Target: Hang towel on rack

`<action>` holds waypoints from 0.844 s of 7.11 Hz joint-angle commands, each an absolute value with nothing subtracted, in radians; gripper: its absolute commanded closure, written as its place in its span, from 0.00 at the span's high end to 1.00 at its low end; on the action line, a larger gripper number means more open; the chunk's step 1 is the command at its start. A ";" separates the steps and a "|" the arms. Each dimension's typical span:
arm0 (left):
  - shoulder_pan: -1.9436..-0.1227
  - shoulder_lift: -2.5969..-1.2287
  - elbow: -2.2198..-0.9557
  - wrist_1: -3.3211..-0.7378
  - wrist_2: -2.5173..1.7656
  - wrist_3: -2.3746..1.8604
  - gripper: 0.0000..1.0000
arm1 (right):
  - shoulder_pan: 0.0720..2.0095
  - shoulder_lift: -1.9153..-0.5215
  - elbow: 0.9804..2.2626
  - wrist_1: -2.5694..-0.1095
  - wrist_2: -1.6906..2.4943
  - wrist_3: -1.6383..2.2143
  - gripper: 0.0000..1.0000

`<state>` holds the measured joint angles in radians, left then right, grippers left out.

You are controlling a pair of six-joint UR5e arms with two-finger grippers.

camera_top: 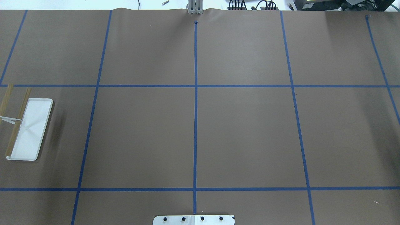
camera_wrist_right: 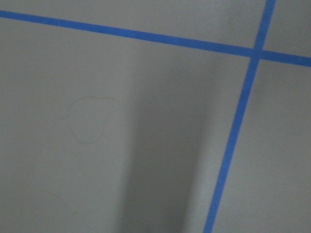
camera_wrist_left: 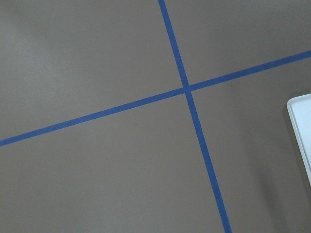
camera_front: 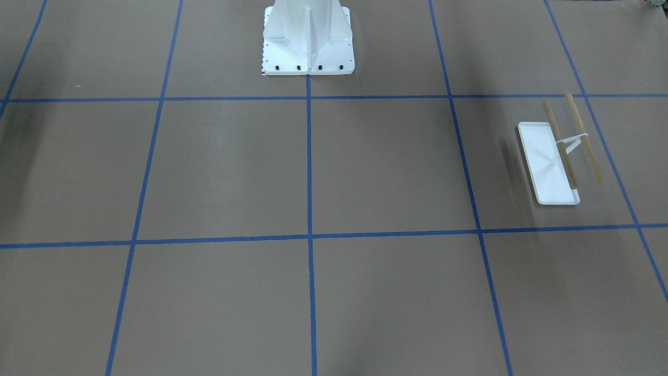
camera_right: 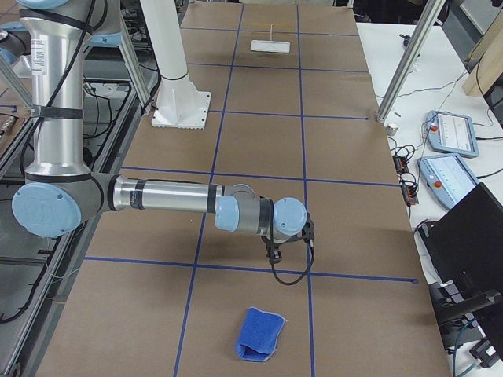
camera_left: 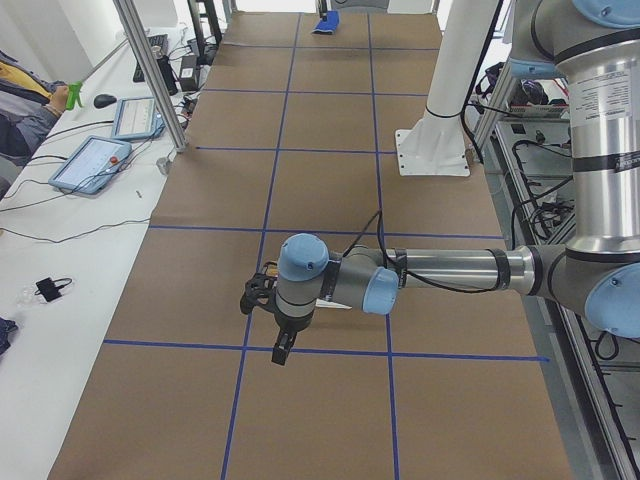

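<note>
Brown table [camera_top: 243,134] w/ blue tape grid [camera_top: 195,93]. The towel [camera_right: 261,334], crumpled, lies at the robot's right end, near the right gripper [camera_right: 273,253], which is prob. the one meant to fetch it. The rack [camera_front: 548,167] stands at the far left end, bars [camera_front: 578,121] bare, near the left gripper [camera_left: 280,350]. Both grippers hang well above the table. Jaws of both are open.

Brown paper covers the table [camera_front: 391,167], gridded with blue tape [camera_front: 309,167]. A white bolted pedestal [camera_front: 308,42] stands on it; two teach pendants [camera_right: 449,131] lie alongside.
</note>
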<state>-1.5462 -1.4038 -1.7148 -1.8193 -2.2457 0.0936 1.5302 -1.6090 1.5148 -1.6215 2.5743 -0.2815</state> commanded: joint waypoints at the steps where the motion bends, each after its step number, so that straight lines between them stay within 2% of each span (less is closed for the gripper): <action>1: -1.546 -1.407 -1.707 -1.819 -2.246 0.094 0.98 | 1.644 -1.490 1.276 -1.620 2.550 -0.397 0.96; 2: -1.546 -1.407 -1.709 -1.819 -2.246 0.094 0.98 | 1.670 -1.455 1.247 -1.621 2.466 -0.394 0.90; 5: -1.546 -1.408 -1.709 -1.821 -2.246 0.094 0.98 | 1.674 -1.454 1.164 -1.611 2.373 -0.403 0.89; 6: -1.546 -1.408 -1.709 -1.825 -2.246 0.092 0.98 | 1.674 -1.506 1.142 -1.477 2.315 -0.396 0.89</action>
